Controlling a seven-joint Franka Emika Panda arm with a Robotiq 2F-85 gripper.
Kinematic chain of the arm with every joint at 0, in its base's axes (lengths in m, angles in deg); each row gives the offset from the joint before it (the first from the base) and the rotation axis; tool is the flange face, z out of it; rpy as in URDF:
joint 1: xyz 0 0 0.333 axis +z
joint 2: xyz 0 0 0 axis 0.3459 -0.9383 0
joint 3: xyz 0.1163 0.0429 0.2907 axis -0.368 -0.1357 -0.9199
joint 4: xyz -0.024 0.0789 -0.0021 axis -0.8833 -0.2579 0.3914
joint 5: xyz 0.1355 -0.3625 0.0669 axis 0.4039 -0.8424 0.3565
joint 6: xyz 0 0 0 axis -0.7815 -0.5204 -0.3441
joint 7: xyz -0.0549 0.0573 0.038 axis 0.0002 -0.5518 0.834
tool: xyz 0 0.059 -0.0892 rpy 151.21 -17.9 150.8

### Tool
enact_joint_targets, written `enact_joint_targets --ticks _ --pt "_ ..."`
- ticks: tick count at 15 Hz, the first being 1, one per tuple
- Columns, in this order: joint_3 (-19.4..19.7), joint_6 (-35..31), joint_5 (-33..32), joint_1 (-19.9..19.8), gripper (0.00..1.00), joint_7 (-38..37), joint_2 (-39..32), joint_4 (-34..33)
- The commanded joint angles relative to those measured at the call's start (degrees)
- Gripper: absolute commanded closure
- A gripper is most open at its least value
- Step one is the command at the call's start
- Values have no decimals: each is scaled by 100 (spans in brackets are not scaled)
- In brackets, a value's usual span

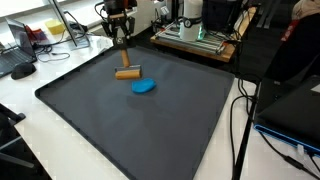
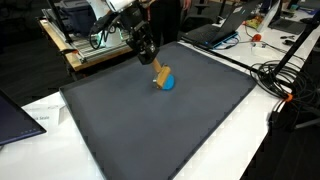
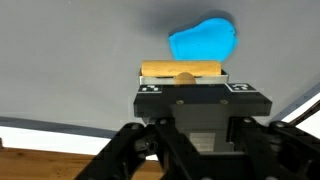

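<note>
A wooden T-shaped tool [image 1: 127, 73] has a short round bar held above the black mat [image 1: 120, 120] and a thin stem rising into my gripper [image 1: 122, 42]. The gripper is shut on that stem; in the wrist view the bar [image 3: 182, 69] lies just ahead of the gripper body [image 3: 200, 100], and the fingertips are hidden. A flat blue blob [image 1: 144, 87] lies on the mat below the bar, not touching it. The tool [image 2: 160, 72], blob [image 2: 168, 83] and gripper [image 2: 148, 48] also show in an exterior view, and the blob in the wrist view [image 3: 205, 40].
The mat [image 2: 180, 130] covers most of a white table. Equipment and boxes [image 1: 195, 35] stand behind it, a computer mouse [image 1: 22, 70] lies on one side, a dark laptop [image 2: 15, 115] sits by a mat corner, and cables [image 2: 280, 80] trail along another side.
</note>
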Motion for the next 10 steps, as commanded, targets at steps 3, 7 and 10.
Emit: enact_joint_targets --ticks 3,7,10 --pt "8 -218 749 336 78 854 361 300" --pt "-82 -262 965 393 78 1174 373 405" --pt "-84 -306 1304 411 78 1508 411 508"
